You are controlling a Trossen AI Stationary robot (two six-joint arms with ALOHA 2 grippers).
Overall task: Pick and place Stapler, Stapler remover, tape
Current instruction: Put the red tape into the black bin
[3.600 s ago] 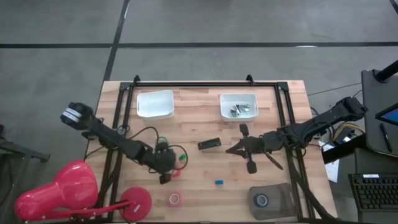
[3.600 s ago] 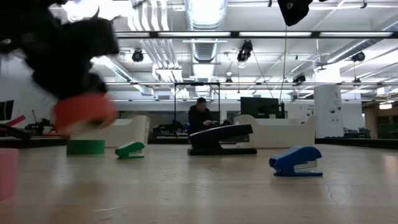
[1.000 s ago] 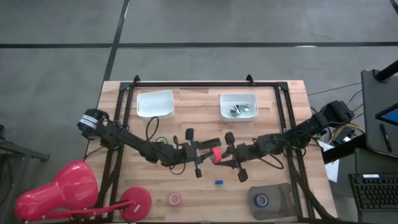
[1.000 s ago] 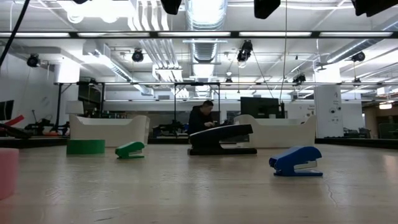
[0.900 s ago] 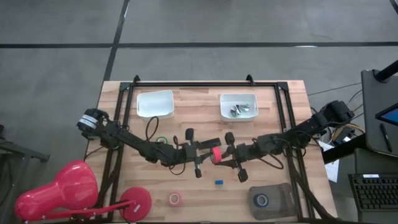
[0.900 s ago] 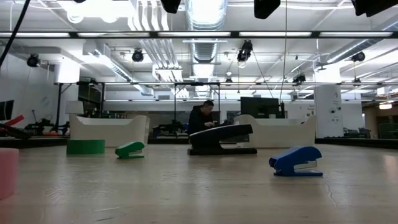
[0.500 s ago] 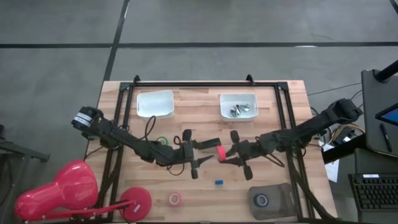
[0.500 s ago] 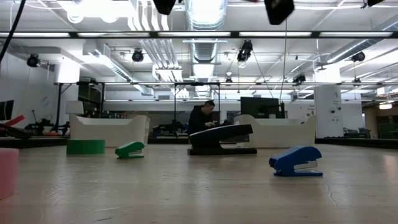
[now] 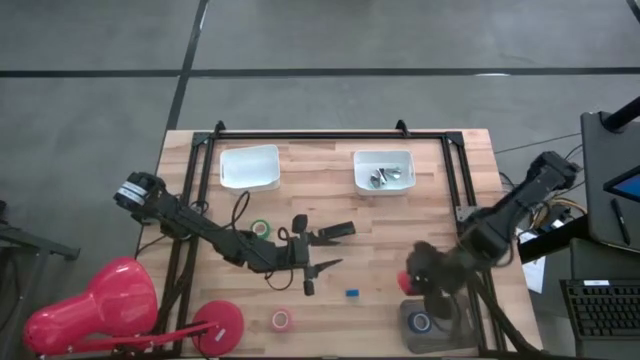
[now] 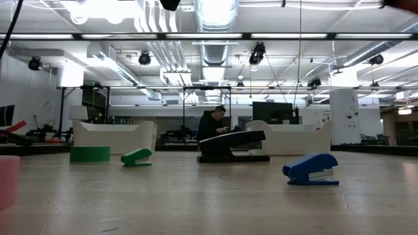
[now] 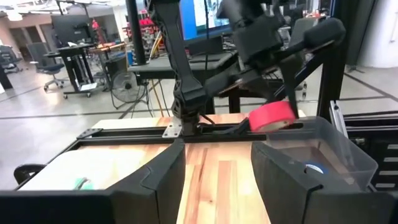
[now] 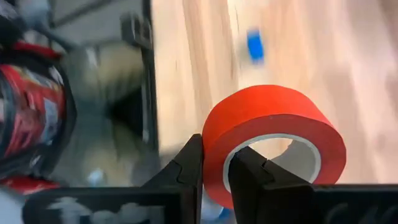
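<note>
Since half a second earlier, the right gripper [image 12: 214, 171] had swung away from the middle of the table [image 9: 430, 215] toward the near right corner, carrying the red tape roll [image 12: 272, 140] with it. Its fingers [image 12: 186, 168] pinched the wall of the roll, one outside and one inside the ring. In the high view the roll [image 9: 405, 283] hung just beside the clear bin [image 9: 440, 320], which held a blue tape roll [image 9: 419, 322]. The left wrist view showed the red roll [image 11: 273, 116] at the far left corner of that bin [image 11: 336, 149].

The left gripper [image 9: 312, 265] had drawn back slightly and hovered over the middle of the table with its fingers [image 11: 155, 180] spread apart and empty. The black stapler [image 9: 336, 232] lay on the table just beyond it, in front of the two white trays. The left tray [image 9: 249, 167] looked bare, and the right tray [image 9: 384, 170] held small metal pieces. A green tape roll [image 9: 261, 229] lay near the left arm, a pink roll [image 9: 281, 320] sat near the front edge, and a small blue staple remover [image 9: 352, 294] rested in front of the left gripper. The low view also showed a small green staple remover [image 10: 136, 157] beside the green roll [image 10: 90, 154]. A red stand [image 9: 215, 325] sat at the table's near left corner.
</note>
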